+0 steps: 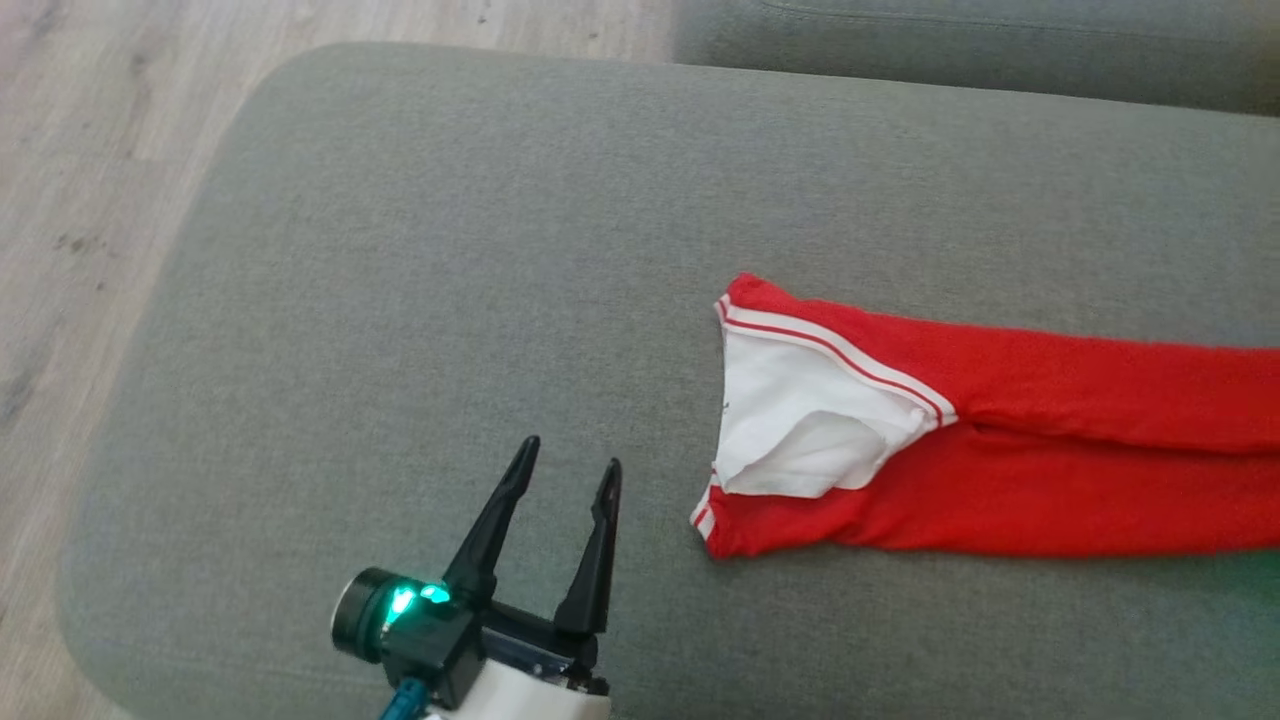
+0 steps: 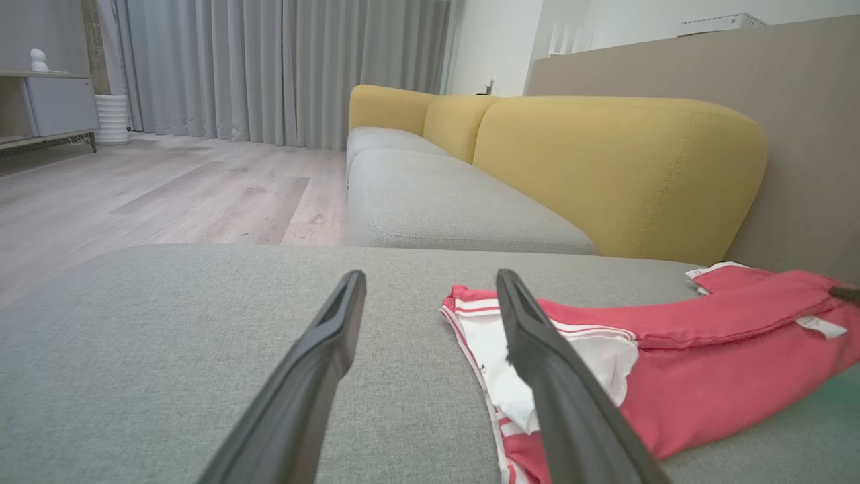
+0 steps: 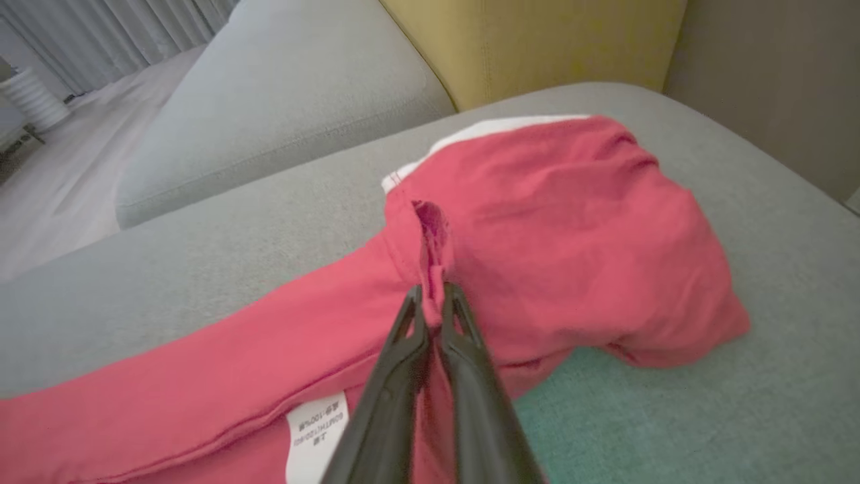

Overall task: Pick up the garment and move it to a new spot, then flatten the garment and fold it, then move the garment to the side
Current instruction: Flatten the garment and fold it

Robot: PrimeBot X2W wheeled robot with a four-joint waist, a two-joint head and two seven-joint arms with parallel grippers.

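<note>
The garment is red with white trim and a white lining, lying stretched out on the grey cushion from the middle toward the right edge of the head view. My left gripper stands open at the lower left, to the left of the garment's white-lined end and not touching it. From the left wrist, the garment lies just right of my fingers. In the right wrist view my right gripper is shut on a pinched ridge of the garment, beside a white care label.
Wooden floor lies left of the cushion, whose rounded edge runs along the left and far sides. A second grey seat with yellow backrests stands beyond. Curtains and a low cabinet are far off.
</note>
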